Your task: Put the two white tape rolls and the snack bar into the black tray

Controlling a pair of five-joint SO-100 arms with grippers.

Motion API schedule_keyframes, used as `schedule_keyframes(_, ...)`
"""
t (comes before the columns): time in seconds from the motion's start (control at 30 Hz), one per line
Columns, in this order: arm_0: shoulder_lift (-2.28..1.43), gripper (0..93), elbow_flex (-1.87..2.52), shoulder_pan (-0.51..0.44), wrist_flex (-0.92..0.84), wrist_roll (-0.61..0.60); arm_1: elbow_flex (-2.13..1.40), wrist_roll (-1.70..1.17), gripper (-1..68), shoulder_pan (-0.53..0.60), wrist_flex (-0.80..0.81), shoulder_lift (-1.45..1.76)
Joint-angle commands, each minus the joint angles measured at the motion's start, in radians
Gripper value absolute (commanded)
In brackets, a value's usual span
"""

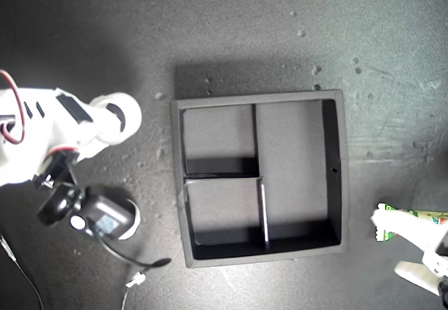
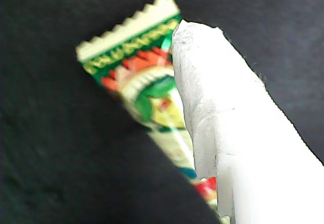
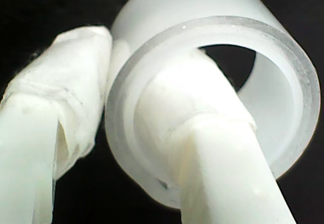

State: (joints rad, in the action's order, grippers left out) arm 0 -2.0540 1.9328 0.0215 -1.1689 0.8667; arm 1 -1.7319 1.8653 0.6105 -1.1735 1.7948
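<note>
Black tray (image 1: pixel 334 163) empty, nothing placed yet. My second gripper (image 3: pixel 109 118) clamps a white tape roll (image 3: pixel 212 77), exterior view's left; my first gripper (image 1: pixel 409 250) grips snack bar (image 1: pixel 413 219), lower right

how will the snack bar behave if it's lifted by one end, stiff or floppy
The snack bar is long and narrow in a thin crimped wrapper, so held near one end it will probably droop or swing somewhat. The glossy film looks slick, so it may slide against the smooth white finger of my first pincer. It looks light, so a gentle grip should probably do.
</note>
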Motion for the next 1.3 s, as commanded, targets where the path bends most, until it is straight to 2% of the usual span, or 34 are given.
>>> schedule_keyframes(0.0, 0.129, 0.1, -0.345, 0.000, -0.112, -0.052, -0.114, 0.287, 31.7, 0.071, 0.008, 0.006)
schedule_keyframes(0.2, 0.491, 0.2, -0.834, -0.041, -0.311, -0.081, -0.374, 0.396, 30.6, 0.101, 0.167, 0.006)
schedule_keyframes(0.3, 0.607, 0.3, -0.942, -0.051, -0.351, -0.075, -0.471, 0.399, 29.5, 0.080, 0.178, 0.018)
schedule_keyframes(0.4, 0.692, 0.4, -0.992, -0.054, -0.379, -0.058, -0.491, 0.344, 20.4, 0.035, 0.178, 0.018)
schedule_keyframes(0.47, 0.738, 0.4, -1.025, -0.060, -0.388, -0.043, -0.497, 0.321, 12.7, 0.014, 0.184, 0.018)
schedule_keyframes(0.53, 0.790, 0.4, -1.077, -0.069, -0.396, -0.038, -0.506, 0.316, 2.4, 0.002, 0.184, 0.018)
schedule_keyframes(0.57, 0.825, 0.4, -1.121, -0.072, -0.411, -0.038, -0.509, 0.321, -0.1, -0.005, 0.184, 0.018)
schedule_keyframes(0.67, 0.986, 0.4, -1.350, -0.083, -0.514, -0.038, -0.491, 0.328, -0.3, -0.021, 0.184, 0.018)
schedule_keyframes(0.77, 1.226, 0.3, -1.759, -0.112, -0.669, -0.025, -0.436, 0.334, -0.4, -0.038, 0.153, 0.020)
schedule_keyframes(0.87, 1.232, 0.4, -1.726, -0.129, -0.666, -0.002, -0.376, 0.333, -0.5, -0.075, 0.106, 0.037)
schedule_keyframes(1.03, 1.270, 0.7, -1.686, -0.132, -0.666, 0.028, -0.272, 0.281, -0.6, -0.198, 0.057, 0.092)
schedule_keyframes(1.27, 1.302, 7.7, -1.577, -0.103, -0.666, 0.054, -0.209, 0.276, -0.6, -0.351, 0.049, 0.272)
